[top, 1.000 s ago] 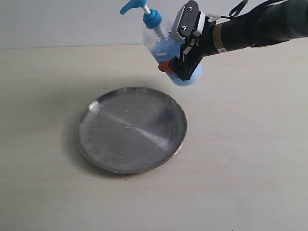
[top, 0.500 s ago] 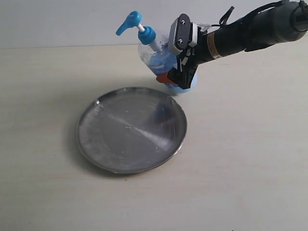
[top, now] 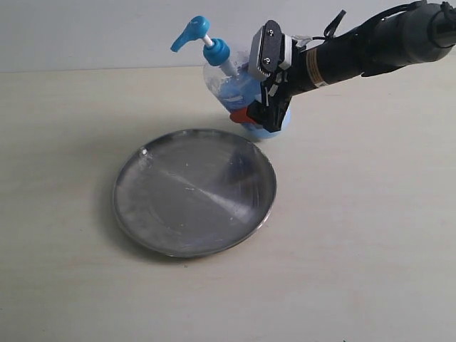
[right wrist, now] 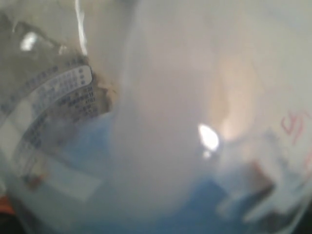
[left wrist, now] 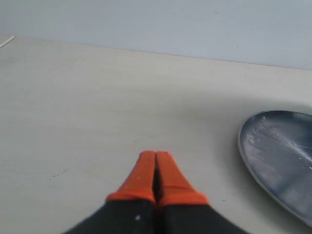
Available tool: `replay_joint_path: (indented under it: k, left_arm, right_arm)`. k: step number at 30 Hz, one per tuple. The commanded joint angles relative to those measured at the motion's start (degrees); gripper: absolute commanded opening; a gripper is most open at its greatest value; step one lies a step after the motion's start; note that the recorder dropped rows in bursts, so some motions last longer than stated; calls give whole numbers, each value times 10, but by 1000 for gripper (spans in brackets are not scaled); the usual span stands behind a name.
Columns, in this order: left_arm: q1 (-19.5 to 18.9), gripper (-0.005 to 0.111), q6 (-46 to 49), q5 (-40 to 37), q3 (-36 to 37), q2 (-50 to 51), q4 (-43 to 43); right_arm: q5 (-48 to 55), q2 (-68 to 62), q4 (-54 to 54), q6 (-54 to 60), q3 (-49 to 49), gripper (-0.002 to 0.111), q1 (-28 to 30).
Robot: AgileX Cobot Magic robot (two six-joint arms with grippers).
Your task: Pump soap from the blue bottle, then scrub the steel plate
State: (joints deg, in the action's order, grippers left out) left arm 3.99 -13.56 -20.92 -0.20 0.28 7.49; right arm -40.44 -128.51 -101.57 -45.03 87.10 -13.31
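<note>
Right claw (top: 258,107) grips wide round the bottle (top: 226,84), tilting its spout towards the plate (top: 192,192) beside it, likely for pumping.

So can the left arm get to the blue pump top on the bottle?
Probably yes. The pump head sticks up bare, and the right end effector grips only the blue bottle by its body. The left end effector, shut, is near the steel plate, with nothing seen between.

Right gripper (top: 261,108) clamps the blue bottle (top: 231,85); left gripper (left wrist: 156,168) has its tips pressed together.
</note>
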Motion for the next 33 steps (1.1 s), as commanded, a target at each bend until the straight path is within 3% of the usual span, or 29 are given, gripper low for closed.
replay_joint_path:
  k: [1, 19, 30, 33]
  left_arm:
    - [-2, 0, -2, 5, 2, -3, 0]
    - [0, 0, -2, 2, 2, -2, 0]
    - [2, 0, -2, 2, -110, 106, 0]
    - [23, 0, -2, 2, -152, 147, 0]
  right_arm:
    - [-23, 2, 16, 0, 8, 0, 0]
    - [-32, 2, 16, -2, 8, 0, 0]
    - [-30, -3, 40, -5, 8, 0, 1]
    - [-30, -3, 40, -5, 8, 0, 1]
